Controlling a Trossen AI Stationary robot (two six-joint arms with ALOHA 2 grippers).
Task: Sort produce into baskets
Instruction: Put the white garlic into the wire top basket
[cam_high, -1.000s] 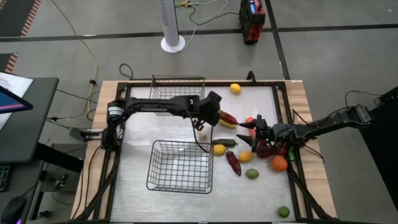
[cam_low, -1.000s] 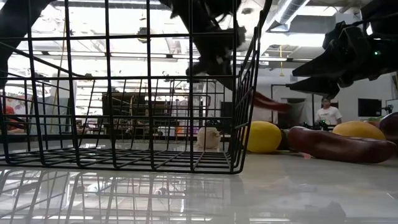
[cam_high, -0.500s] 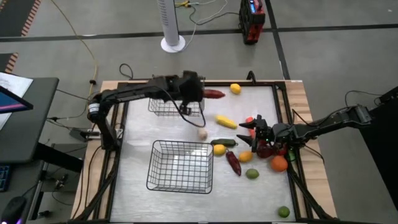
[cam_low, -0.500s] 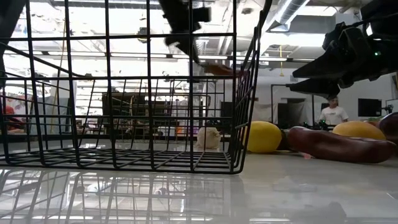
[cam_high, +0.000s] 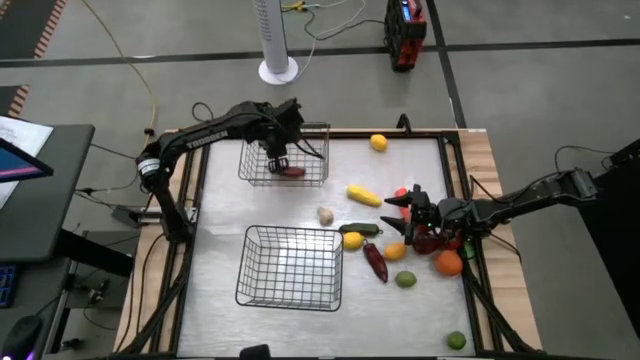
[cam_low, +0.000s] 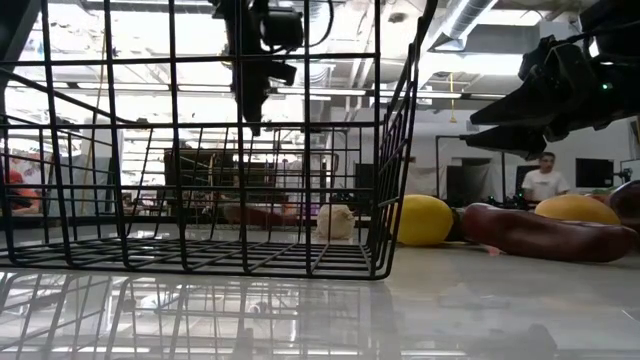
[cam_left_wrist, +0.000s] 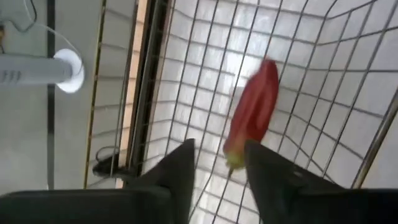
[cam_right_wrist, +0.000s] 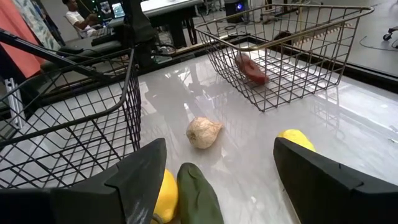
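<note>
We are holding the left claw (cam_high: 281, 158) spread above the far basket (cam_high: 310, 176), where a long red pepper (cam_left_wrist: 254, 112) is lying free. Our right claw (cam_high: 408, 212) is hovering spread over the produce cluster (cam_high: 420, 250) on the tabletop (cam_high: 220, 240).

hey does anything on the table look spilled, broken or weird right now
Nothing stands out. A red pepper lies in the far basket under the open left pincer. The near basket sits upright, with loose produce beside the right pincer.

Motion-blurred red pepper (cam_left_wrist: 254, 112) in basket (cam_left_wrist: 348, 74)
</note>
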